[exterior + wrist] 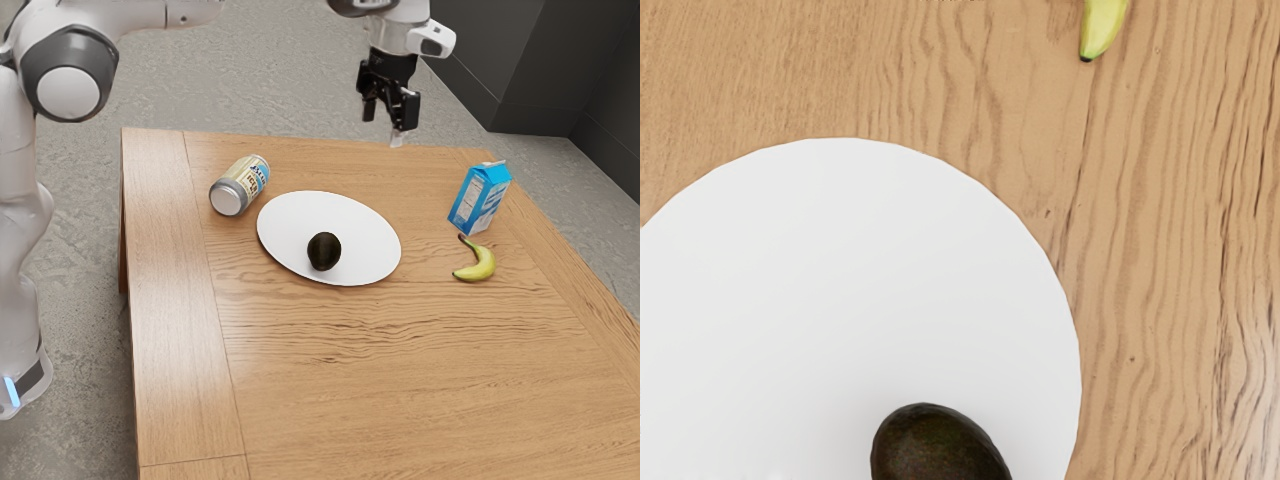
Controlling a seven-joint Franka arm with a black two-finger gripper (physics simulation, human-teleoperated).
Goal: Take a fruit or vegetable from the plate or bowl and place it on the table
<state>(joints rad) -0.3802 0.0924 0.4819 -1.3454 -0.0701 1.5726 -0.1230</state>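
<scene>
Reading the exterior view from its left, you have a can [240, 186] lying on its side on the desk [400, 380], just beside the white plate [300, 215]; on that plate sits the avocado [324, 251], the fruit you are after, in the half nearer the camera and inside the rim; the wrist view shows it on the plate as well, dark against the white.

Further along, your gripper [385, 125] hangs well above the desk, its fingers closed together with nothing between them; past it come the banana [477, 262], lying on the bare wood, and the upright carton [480, 198] just behind it; neither needs touching.

You are, I judge, at the approach step, with grasp, lift and placing all to do; your next move is to bring the gripper over the avocado, open it, and come down so that one finger passes on each side; go slowly near the bottom, since the fruit is rounded and may roll if one finger meets it first, and the fingertips could press on the plate; close only once it is well between them, then lift clear of the rim and set it down on the open wood between the plate and the banana.
</scene>
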